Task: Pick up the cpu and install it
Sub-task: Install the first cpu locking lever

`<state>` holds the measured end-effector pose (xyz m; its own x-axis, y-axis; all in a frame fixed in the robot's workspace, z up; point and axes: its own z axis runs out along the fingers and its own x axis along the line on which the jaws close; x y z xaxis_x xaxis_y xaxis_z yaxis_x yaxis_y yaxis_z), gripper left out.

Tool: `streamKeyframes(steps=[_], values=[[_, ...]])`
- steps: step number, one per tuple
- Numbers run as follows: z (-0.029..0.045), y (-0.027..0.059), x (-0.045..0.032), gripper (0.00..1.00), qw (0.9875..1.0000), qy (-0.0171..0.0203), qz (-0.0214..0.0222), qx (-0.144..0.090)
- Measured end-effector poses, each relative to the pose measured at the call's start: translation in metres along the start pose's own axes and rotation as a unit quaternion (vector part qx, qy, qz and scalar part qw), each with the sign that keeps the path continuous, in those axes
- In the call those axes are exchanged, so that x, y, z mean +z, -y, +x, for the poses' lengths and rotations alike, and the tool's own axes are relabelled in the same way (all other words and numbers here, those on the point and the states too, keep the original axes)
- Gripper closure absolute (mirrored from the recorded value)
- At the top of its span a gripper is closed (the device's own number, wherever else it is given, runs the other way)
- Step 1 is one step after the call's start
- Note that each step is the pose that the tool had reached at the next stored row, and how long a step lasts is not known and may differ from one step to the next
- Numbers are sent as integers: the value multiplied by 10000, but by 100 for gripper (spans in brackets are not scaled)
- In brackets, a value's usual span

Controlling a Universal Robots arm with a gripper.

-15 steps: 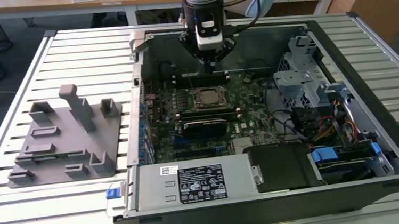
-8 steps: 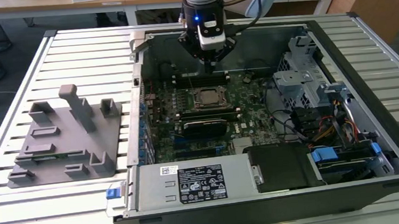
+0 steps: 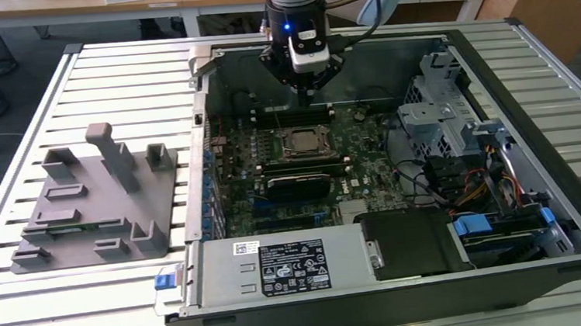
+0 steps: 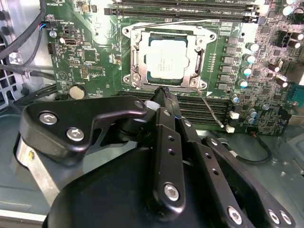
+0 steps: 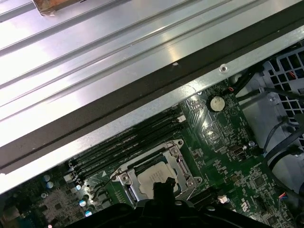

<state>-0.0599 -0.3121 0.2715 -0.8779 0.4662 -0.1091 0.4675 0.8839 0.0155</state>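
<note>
1. In the exterior view, we see the pincer [image 3: 308, 91] hanging over the open computer case [image 3: 543, 213] on the slatted tabletop [image 3: 106, 68], above the memory slots just beyond the socket [image 3: 304, 142].
2. In the second wrist view, the chip [image 4: 167, 59] already lies seated in the socket frame [image 4: 130, 64], presumably lined up for clamping; the pincer's fingertips meet with nothing held.
3. In the first wrist view, the chip [image 5: 153, 176] sits flat, apart from the pincer.
</note>
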Motion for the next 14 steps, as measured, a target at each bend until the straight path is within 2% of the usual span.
streamKeyframes(steps=[14], values=[[0, 0, 0, 89, 9999, -2, -18, -168]])
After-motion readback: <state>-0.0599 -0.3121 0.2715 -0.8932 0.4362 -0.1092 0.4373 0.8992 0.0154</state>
